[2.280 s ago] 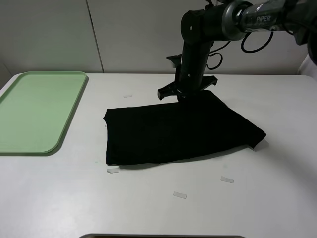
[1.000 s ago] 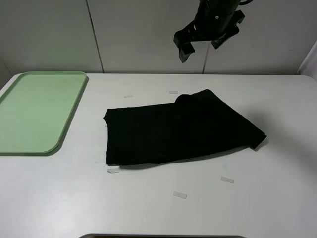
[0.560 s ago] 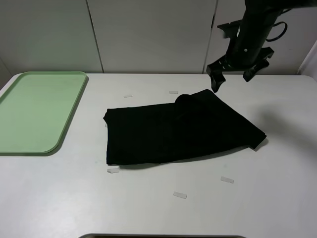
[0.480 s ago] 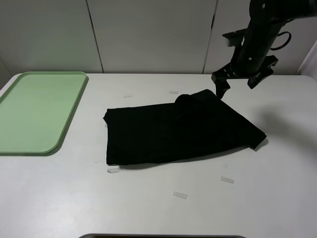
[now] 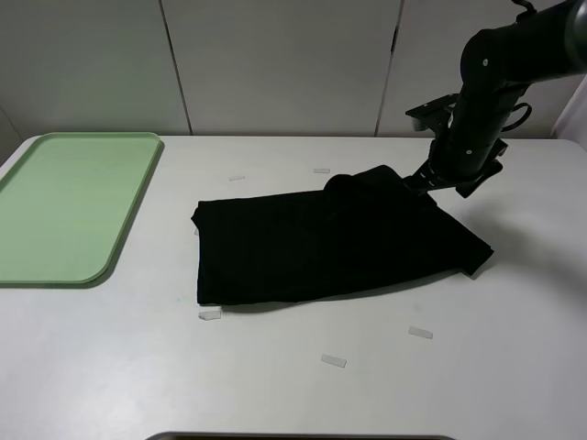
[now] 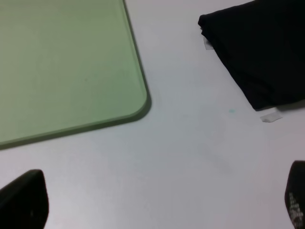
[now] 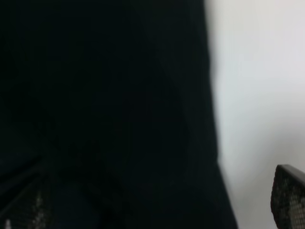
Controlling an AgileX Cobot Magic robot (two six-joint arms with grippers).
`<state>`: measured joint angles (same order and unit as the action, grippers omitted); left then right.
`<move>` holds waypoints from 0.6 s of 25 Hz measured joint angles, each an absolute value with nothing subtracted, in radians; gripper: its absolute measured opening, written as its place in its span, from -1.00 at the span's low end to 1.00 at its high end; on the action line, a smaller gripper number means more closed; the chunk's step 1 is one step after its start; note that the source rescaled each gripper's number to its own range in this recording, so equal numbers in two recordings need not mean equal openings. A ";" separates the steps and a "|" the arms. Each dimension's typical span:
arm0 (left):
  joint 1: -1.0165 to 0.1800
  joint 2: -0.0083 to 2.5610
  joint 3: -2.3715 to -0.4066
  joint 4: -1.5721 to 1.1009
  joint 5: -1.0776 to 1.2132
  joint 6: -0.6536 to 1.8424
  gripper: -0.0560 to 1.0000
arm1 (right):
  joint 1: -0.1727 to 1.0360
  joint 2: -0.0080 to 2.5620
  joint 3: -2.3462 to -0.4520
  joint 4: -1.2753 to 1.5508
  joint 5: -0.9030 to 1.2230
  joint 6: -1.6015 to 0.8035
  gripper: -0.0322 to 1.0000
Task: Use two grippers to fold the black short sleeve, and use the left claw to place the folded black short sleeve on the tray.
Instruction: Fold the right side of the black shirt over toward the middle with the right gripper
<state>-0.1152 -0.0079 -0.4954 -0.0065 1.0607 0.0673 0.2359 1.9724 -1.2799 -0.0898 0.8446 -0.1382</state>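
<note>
Lying near the middle of the white tabletop (image 5: 275,394), the black cotton T-shirt (image 5: 330,243) is folded into a rough rectangle, with a small hump of cloth raised along its far edge. The pale mint-green rectangular plastic tray (image 5: 64,202) sits well apart from it at the table's left end and holds nothing. The right claw (image 5: 447,181), at the end of a black jointed arm, is down low at the shirt's far right edge. In the right wrist view dark fabric (image 7: 105,109) fills most of the picture, and the right claw (image 7: 157,202) stands released with its jaws spread wide, one fingertip (image 7: 287,196) over bare table and the other over cloth. I cannot tell whether it touches the fabric. The left claw (image 6: 159,202) does not show in the high view. Its own camera shows it released, jaws far apart and grasping nothing, above bare table between the tray's rounded corner (image 6: 136,102) and the shirt's near left corner (image 6: 262,52). Small strips of clear tape (image 5: 210,314) lie scattered on the table around the shirt.
</note>
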 joint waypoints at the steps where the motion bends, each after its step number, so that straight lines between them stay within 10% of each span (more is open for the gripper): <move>1: -0.115 -0.008 -0.495 -0.007 1.061 0.067 1.00 | 0.236 1.972 -1.267 -0.098 0.842 -0.138 1.00; 15: -0.115 -0.008 -0.495 -0.007 1.060 0.067 1.00 | 0.233 1.972 -1.216 -0.211 0.745 0.049 1.00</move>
<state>-0.1152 -0.0079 -0.4954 -0.0065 1.0599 0.0673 0.2326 1.9724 -1.2161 -0.2110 0.7446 0.0488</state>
